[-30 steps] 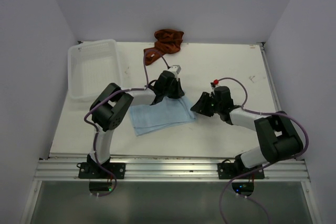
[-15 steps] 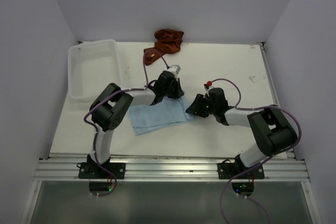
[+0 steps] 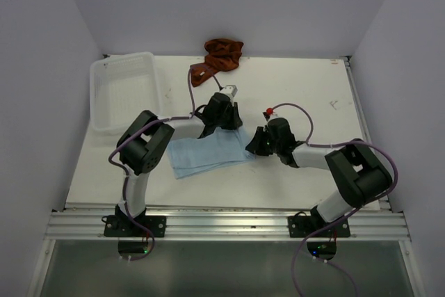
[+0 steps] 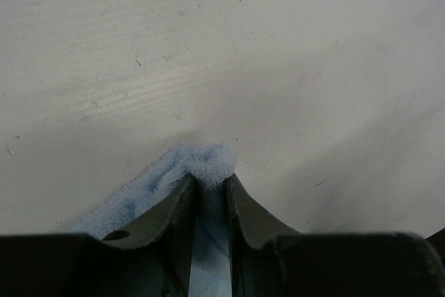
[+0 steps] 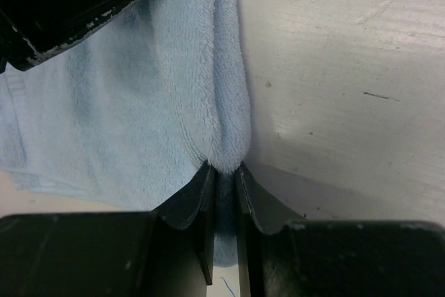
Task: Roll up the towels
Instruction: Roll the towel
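- Two towels: blue towel (image 3: 208, 152) flat mid-table; rust towel (image 3: 219, 57) bunched at the far edge;
- Two grippers: left gripper (image 4: 208, 182) clenched on a corner of the blue towel; right gripper (image 5: 222, 168) clenched on its edge;
- One basket (image 3: 97, 95) far left; scuffed white table (image 3: 306, 88); pale walls (image 3: 208, 5).

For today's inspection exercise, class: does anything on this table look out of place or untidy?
The rust towel is bunched in a heap at the far edge of the table; the blue towel lies flat.
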Robot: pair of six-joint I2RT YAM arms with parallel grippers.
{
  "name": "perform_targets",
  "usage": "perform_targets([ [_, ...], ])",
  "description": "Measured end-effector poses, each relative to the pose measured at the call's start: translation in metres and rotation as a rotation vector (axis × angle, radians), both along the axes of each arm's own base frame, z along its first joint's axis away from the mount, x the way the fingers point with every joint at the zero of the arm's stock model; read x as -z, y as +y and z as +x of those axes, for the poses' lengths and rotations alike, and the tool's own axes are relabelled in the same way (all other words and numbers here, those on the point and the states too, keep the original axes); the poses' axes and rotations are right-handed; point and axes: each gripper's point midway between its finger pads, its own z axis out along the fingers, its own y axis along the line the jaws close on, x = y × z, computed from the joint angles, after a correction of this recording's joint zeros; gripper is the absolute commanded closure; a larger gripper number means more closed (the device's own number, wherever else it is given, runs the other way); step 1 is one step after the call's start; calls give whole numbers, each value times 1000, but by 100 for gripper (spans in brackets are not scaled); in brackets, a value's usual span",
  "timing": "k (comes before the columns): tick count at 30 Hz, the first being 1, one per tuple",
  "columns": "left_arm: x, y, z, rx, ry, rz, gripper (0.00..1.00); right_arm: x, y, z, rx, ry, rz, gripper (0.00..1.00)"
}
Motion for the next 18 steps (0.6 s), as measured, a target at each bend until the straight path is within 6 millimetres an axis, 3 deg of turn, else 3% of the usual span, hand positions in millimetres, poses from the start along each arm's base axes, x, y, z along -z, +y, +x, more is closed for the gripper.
perform_targets([
  [7, -14, 0, 4, -8, 2, 6, 60, -6, -10, -2, 9, -52, -171, 100],
  [18, -64, 8, 10, -32, -54, -31, 52, -11, -30, -4, 37, -105, -430, 100],
])
